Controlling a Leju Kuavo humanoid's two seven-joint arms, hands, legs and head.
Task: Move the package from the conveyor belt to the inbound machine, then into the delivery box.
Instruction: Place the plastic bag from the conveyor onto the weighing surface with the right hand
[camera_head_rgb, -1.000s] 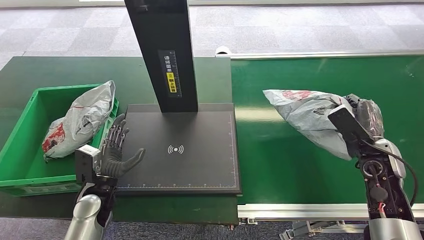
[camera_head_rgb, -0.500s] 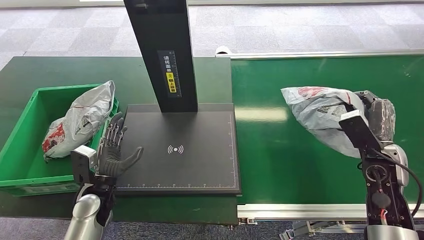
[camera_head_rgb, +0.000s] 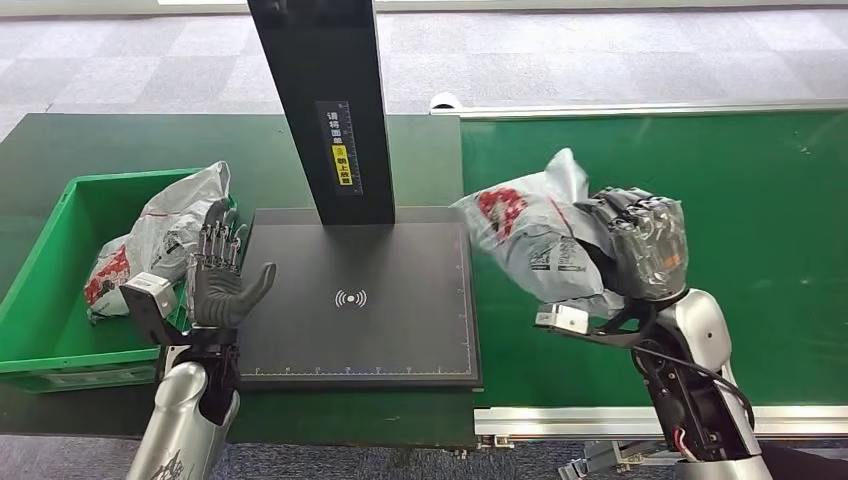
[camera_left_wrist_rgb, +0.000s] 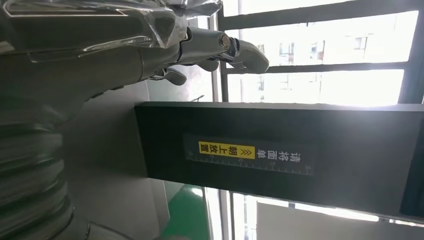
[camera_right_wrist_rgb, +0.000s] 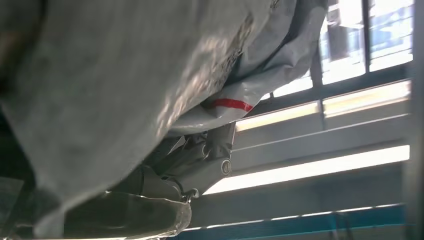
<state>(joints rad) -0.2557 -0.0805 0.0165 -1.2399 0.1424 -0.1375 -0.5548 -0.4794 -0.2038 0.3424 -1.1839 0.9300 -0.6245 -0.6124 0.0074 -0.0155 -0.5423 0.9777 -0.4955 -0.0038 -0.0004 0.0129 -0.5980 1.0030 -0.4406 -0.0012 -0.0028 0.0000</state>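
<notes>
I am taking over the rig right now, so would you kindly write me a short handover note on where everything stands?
Right robot hand: grips the grey package, lifted above the conveyor belt at the inbound machine's right edge.
Left robot hand: fingers spread, holding nothing, raised at the left edge of the inbound machine.
Delivery box: green, left of the machine, with another grey package inside.
Done: pickup from the belt.
Left: set the package on the machine's platform, then move it into the box.
</notes>
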